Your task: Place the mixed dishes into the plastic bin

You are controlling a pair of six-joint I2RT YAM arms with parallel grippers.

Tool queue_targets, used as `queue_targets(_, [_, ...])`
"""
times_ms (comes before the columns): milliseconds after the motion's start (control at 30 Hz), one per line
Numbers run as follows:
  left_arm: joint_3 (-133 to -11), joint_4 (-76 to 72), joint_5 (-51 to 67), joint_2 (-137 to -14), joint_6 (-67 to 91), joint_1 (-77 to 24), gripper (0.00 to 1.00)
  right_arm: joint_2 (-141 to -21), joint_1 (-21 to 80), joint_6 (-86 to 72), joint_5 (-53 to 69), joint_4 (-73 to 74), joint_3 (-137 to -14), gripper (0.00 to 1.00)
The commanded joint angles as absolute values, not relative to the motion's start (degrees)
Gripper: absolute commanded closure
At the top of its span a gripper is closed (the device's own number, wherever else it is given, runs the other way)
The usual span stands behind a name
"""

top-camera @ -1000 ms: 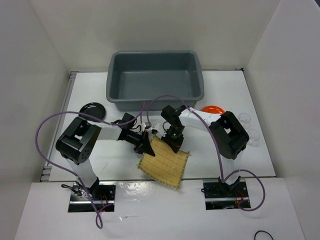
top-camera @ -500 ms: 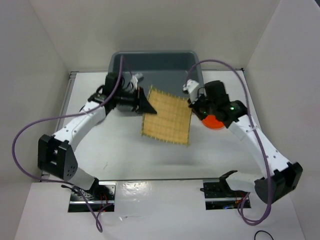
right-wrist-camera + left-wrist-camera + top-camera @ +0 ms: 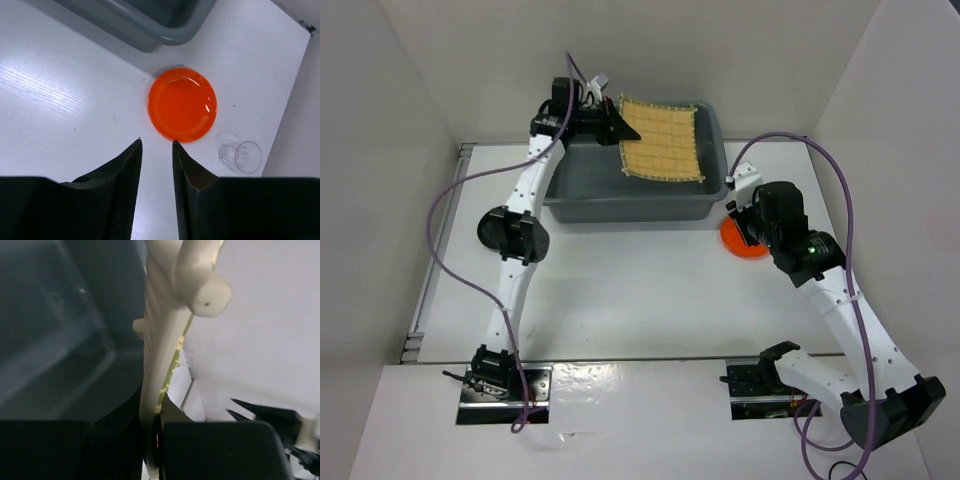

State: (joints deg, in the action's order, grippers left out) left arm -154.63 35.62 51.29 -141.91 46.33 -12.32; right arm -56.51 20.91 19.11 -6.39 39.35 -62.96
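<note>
A white worktop [image 3: 640, 300] with a faint wood-grain sheen fills the middle of the overhead view. A few tiny dark specks [image 3: 114, 119] dot its surface in the right wrist view. Plain white panels close it in on three sides: one along its left side [image 3: 380, 200], one behind its far edge [image 3: 650, 50], and one along its right side [image 3: 895, 180]. A ribbed metal strip [image 3: 413, 343] runs down the worktop's left edge, between it and the left panel. A flat white board [image 3: 640, 420] adjoins the worktop's near edge.
</note>
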Motion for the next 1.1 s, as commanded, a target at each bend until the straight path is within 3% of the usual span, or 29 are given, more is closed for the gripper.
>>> queue_targets(0, [-175.5,47.1,56.5,-158.2,50.8,-11.7,1.0,-53.8,19.8,18.0,-10.3,36.3,-62.9,0.63])
queue_targets(100, [-178.1,44.4,53.9,-162.8,53.1,-11.7,1.0,-52.5,19.2,18.6,-10.3,36.9,-62.9,0.57])
queue_targets(367, [-179.4,32.3,55.8,-171.4,62.7,-10.6,1.0,-49.5,19.8,21.4,-11.9,38.8,-59.2,0.55])
queue_targets(433, [-179.4,31.7,56.6,-172.6,62.8,-10.6,0.99,-49.0,19.8,22.0,-11.9,39.3,-56.3,0.43])
queue_targets(567, [-179.4,34.2,57.7,-175.2,60.7,-10.6,0.8,-49.0,19.2,23.8,-10.8,38.7,-51.1,0.22])
queue_targets(600, [-179.4,34.7,57.7,-175.3,60.7,-10.6,0.6,-49.0,19.2,24.6,-10.8,38.7,-50.3,0.18])
queue_targets(700, [-179.4,35.3,57.7,-175.9,59.9,-10.6,0.35,-49.0,18.0,25.9,-10.8,37.1,-47.1,0.11])
queue_targets(733, [-179.4,35.3,57.7,-175.9,59.9,-10.6,0.0,-49.0,18.0,26.8,-10.8,36.3,-45.6,0.11])
queue_targets(900, [-179.4,35.1,56.3,-175.7,60.6,-10.1,0.0,-49.0,18.0,34.5,-11.4,30.1,-39.6,0.09])
queue_targets(1067, [-179.4,42.1,46.0,-171.7,55.8,-9.6,0.0,-54.0,17.5,41.4,-11.4,22.4,-33.6,0.07])
